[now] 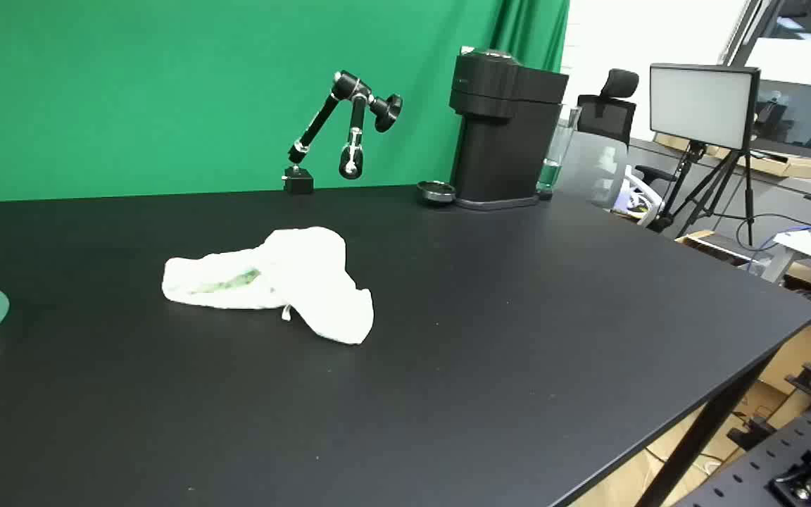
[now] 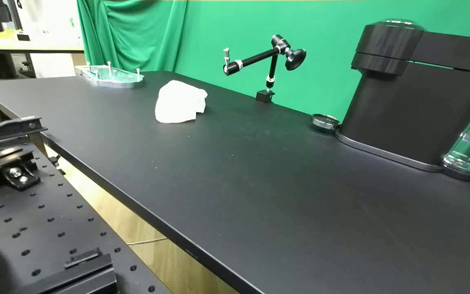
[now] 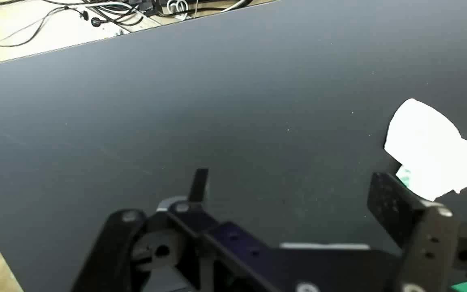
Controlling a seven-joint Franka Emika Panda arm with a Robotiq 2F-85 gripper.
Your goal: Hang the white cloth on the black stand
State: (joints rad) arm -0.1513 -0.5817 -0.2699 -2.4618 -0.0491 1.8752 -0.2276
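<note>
White cloth (image 3: 428,150) in wrist view: gripper (image 3: 291,190) left of it, fingers (image 3: 393,207) spread, nothing between, so a sideways shift towards it looks needed before grasping. In an exterior view the cloth (image 1: 286,271) lies rumpled on the dark tabletop (image 1: 462,352), long axis crosswise, right flap pointing away from the black stand (image 1: 350,88), set well behind. In an exterior view the cloth (image 2: 180,102) looks foreshortened, stand to its right.

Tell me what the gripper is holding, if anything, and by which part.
Nothing is held: in the wrist view the gripper stands open and empty, and the white cloth lies on the black table.
</note>
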